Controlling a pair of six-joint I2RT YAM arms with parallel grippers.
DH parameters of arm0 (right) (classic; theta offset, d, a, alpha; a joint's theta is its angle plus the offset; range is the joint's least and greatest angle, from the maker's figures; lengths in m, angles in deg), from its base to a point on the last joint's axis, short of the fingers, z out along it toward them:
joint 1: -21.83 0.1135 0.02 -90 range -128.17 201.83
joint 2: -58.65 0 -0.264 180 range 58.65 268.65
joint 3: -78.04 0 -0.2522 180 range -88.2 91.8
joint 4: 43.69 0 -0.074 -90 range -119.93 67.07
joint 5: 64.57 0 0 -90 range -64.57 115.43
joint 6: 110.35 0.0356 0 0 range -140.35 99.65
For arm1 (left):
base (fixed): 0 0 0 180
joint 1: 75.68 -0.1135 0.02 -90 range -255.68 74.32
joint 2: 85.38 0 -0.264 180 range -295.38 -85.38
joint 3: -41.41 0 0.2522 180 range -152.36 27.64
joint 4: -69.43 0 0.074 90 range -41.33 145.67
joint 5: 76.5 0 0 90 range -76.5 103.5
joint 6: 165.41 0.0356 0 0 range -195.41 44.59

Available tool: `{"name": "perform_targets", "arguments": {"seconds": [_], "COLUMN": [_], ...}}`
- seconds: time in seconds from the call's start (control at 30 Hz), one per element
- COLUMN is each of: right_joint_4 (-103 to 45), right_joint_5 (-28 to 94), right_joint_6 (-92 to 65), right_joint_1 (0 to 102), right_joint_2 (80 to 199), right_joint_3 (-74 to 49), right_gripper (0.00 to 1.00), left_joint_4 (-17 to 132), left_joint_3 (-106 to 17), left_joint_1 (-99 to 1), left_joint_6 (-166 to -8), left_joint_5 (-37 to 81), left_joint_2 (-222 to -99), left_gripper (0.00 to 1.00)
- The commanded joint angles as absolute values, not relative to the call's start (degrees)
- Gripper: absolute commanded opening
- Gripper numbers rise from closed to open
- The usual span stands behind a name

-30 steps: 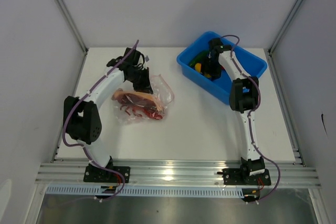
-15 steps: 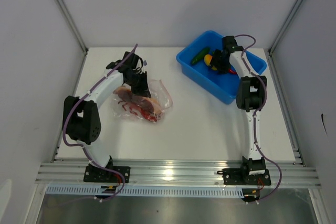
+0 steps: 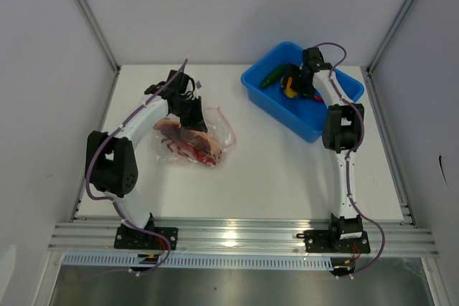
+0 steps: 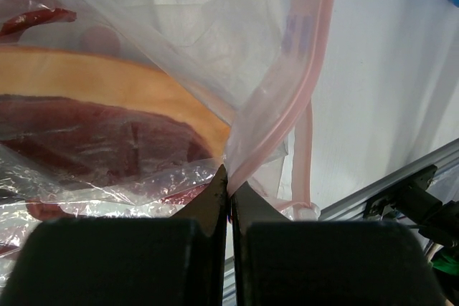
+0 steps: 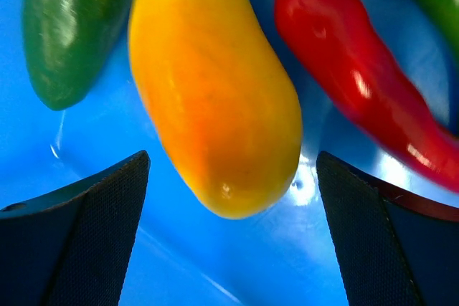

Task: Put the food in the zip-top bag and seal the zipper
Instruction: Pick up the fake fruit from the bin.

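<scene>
Now the right hand (image 5: 230, 166), wide open, has edged over the yellow fruit (image 5: 215, 91); left hand (image 4: 229, 178) still pinches the zipper (image 4: 310, 41).

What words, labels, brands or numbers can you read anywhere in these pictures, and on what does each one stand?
None can be read.
Faint purple marks on the zipper of the bag: too blurred to read; may not be print.
Bin and food: no text visible.
</scene>
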State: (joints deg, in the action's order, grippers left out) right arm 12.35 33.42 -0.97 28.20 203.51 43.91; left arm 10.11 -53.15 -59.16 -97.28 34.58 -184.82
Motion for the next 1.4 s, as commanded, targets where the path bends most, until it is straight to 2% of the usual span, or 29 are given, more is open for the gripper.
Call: {"name": "perform_targets", "arguments": {"seconds": [0.0, 0.23, 0.5, 0.6, 0.63, 0.7, 0.8, 0.87, 1.13, 1.37], "right_joint_4": [7.4, 2.2, -0.5, -0.4, -0.3, -0.1, 0.8, 1.6, 7.2, 14.1], "right_joint_5": [33.5, 35.4, 37.6, 37.9, 37.8, 38.0, 37.0, 36.5, 34.5, 35.7], "right_joint_6": [-4.4, -4.2, -2.8, -2.6, -2.5, -2.0, -1.0, -0.1, 3.3, 2.7], "right_joint_1": [28.3, 28.6, 29.9, 29.8, 29.8, 29.7, 29.7, 29.7, 29.5, 30.1], "right_joint_2": [204.7, 207.2, 208.9, 209.3, 209.3, 209.1, 207.5, 206.3, 197.0, 186.5], "right_joint_3": [45.7, 46.9, 47.3, 47.4, 47.4, 47.4, 47.7, 47.9, 47.6, 46.4], "right_gripper": [1.00, 0.99, 0.84, 0.69, 0.56, 0.51, 0.32, 0.25, 0.17, 0.17], "left_joint_4": [10.8, 10.5, 9.7, 10.5, 10.8, 10.9, 11.0, 11.0, 10.4, 11.4], "left_joint_3": [-52.9, -52.1, -53.0, -51.9, -51.1, -50.5, -50.2, -50.2, -50.3, -48.4], "left_joint_1": [-59.8, -59.8, -59.8, -59.8, -59.8, -59.8, -59.8, -59.8, -59.8, -59.8], "left_joint_6": [-96.3, -96.5, -96.5, -96.9, -97.2, -97.4, -97.1, -97.1, -96.4, -96.8], "left_joint_5": [35.5, 35.5, 34.9, 35.6, 35.7, 35.9, 36.0, 36.2, 37.8, 39.0], "left_joint_2": [-182.2, -180.9, -179.7, -179.1, -178.6, -178.1, -177.2, -177.1, -176.5, -173.3], "left_gripper": [0.00, 0.01, 0.01, 0.01, 0.01, 0.01, 0.01, 0.01, 0.01, 0.00]}}
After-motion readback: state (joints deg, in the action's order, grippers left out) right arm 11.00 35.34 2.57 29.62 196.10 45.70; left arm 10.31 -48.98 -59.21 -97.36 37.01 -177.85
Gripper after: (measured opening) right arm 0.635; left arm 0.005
